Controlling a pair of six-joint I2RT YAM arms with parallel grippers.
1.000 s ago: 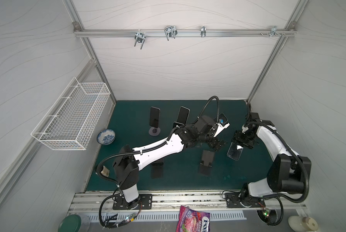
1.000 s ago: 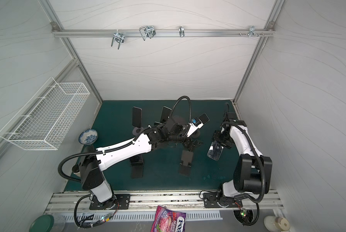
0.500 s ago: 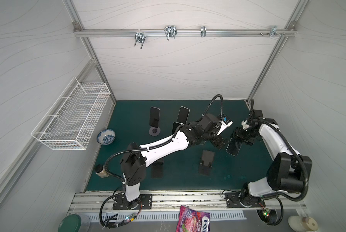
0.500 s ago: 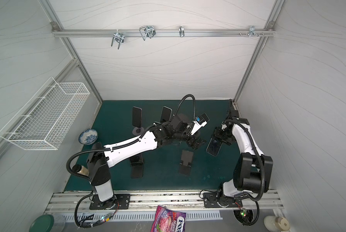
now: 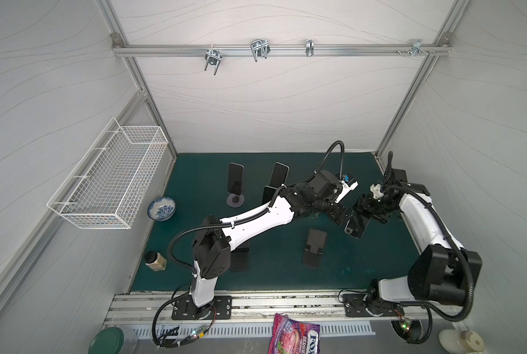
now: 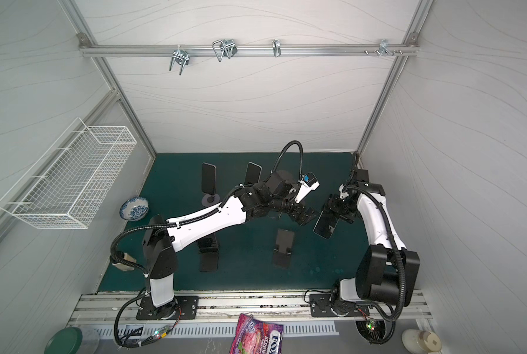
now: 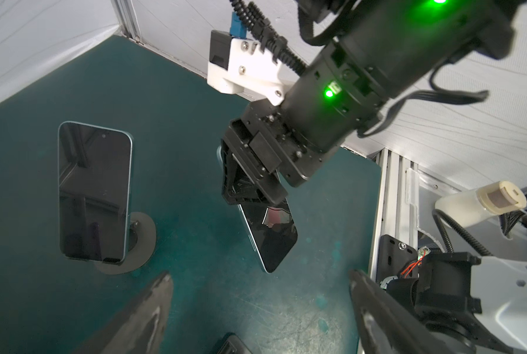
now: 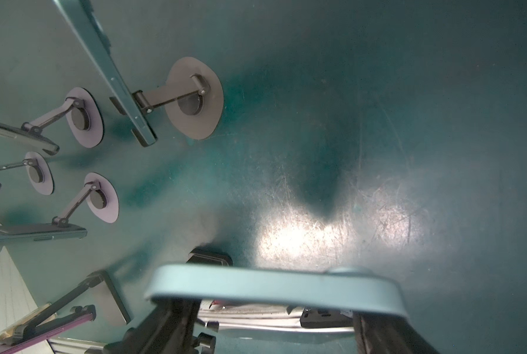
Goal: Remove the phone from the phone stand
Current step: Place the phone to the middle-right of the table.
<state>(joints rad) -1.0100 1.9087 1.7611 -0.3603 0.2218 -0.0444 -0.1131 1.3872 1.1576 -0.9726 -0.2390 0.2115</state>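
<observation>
Right end effector [image 5: 365,214] clamps the phone [image 5: 355,229] by one end; left end effector [image 7: 258,277] gapes empty alongside.

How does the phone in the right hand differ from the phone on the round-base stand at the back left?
The held phone hangs in the air, clamped near one end by the right hand; the back-left phone sits on its round-base stand, untouched. The held phone slants; the back-left phone stands near upright. Both are slim, with dark screens.
</observation>
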